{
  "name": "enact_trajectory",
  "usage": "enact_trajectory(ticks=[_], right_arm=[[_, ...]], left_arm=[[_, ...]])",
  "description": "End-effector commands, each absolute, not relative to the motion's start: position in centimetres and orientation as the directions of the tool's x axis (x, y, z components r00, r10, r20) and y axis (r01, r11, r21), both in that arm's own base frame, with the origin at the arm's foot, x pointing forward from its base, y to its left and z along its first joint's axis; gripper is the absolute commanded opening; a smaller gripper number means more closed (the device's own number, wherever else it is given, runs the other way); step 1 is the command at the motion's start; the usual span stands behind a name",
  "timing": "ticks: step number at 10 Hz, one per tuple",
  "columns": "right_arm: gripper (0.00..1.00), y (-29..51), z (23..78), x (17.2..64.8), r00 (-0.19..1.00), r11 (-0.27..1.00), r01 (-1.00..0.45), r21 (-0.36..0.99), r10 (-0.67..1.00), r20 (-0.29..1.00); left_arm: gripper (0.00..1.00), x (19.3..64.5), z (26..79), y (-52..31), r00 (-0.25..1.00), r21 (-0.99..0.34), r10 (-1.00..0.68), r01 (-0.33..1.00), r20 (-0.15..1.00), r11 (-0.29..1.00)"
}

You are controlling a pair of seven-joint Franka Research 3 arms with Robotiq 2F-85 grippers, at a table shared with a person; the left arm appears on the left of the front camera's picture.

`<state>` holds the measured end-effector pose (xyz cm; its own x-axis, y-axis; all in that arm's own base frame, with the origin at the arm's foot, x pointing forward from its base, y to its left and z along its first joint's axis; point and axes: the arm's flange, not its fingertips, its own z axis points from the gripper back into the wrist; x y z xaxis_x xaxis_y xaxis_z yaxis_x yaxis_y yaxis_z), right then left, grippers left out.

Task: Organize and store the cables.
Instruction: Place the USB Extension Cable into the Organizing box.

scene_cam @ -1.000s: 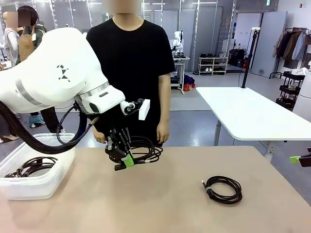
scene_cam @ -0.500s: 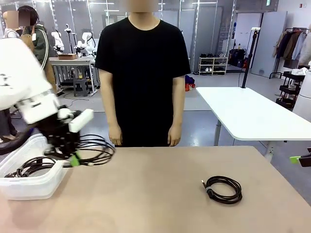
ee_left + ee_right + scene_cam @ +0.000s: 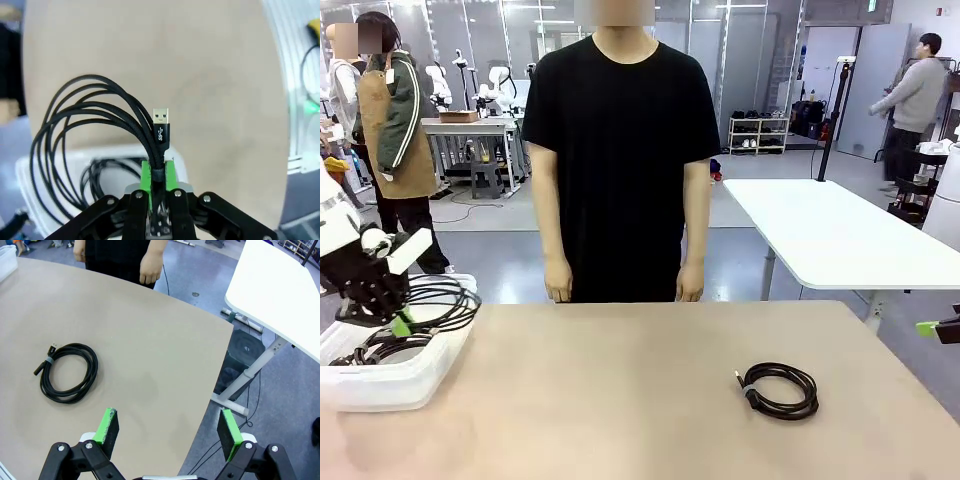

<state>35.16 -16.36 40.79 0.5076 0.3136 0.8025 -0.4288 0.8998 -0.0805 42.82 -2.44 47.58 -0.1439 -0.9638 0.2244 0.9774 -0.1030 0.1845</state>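
At the lower left of the frame, we see the left hand [image 3: 399,323] clenched on a coiled cable [image 3: 448,298] above the white bin [image 3: 410,385]; we judge the release runs straight down.

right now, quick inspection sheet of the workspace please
surface: tan tabletop, mostly bare
job's things: one black coiled cable lying right of centre; another coil inside the white plastic bin
clutter: nothing seen
grippers: left gripper shut on a third black coil above the bin; right gripper open, holding nothing
cables: held coil's USB plug sticks past the pads
surroundings: person in black shirt at far side; white table behind
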Motion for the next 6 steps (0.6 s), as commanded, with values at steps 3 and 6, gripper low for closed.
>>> enact_trajectory(ticks=[3,6], right_arm=[[1.0,-16.1,40.9,35.0,0.522,0.908,-0.413,-0.069,0.298,0.799],[1.0,-16.1,40.9,35.0,0.522,0.908,-0.413,-0.069,0.298,0.799]], left_arm=[[0.13,47.1,43.2,1.4,0.069,0.121,-0.964,0.987,0.259,0.103],[0.13,48.3,41.3,1.9,0.152,0.095,-0.967,0.98,0.204,0.174]])
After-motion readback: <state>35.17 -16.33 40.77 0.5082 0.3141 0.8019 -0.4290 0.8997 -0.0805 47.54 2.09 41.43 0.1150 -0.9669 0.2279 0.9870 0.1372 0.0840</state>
